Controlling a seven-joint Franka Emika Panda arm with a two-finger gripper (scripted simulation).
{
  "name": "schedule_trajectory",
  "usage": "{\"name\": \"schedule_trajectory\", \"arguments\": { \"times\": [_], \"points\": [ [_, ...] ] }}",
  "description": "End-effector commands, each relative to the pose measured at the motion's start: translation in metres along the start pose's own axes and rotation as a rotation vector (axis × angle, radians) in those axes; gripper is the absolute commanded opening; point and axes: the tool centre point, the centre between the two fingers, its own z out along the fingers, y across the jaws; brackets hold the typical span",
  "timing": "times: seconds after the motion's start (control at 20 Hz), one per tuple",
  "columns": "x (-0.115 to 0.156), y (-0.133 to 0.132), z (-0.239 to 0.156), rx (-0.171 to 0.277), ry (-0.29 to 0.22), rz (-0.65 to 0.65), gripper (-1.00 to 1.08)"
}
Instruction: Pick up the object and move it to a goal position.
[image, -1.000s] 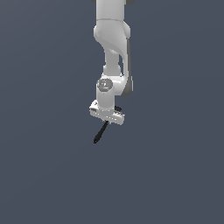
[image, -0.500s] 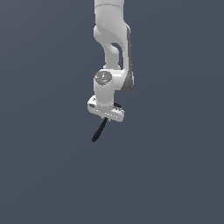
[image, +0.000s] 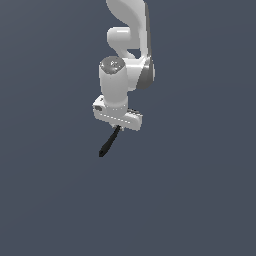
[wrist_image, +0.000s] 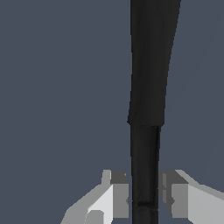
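exterior view: gripper (image: 118, 126) clamped on stick (image: 109, 141) (thin end pinched), thick end hanging down-left w/ arm (image: 127, 45) above.

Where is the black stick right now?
The black stick hangs below the gripper near the middle of the exterior view, slanting down toward that view's left. In the wrist view its thin end sits between the two fingers.

Slim black stick (image: 109, 141) looks matt, plastic-ish; the smooth white robot gripper (image: 118, 125) has a slight sheen.
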Motion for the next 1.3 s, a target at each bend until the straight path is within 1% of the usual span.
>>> {"name": "schedule_trajectory", "arguments": {
  "times": [0.0,0.8,1.0,1.25],
  "points": [
    [0.006,0.001,-0.027,0.000,0.001,0.000,-1.00],
    [0.044,0.004,-0.185,0.000,0.001,-0.001,-1.00],
    [0.052,0.004,-0.216,0.000,0.001,-0.002,-1.00],
    [0.060,0.004,-0.244,0.001,0.001,-0.002,-1.00]
  ]
}}
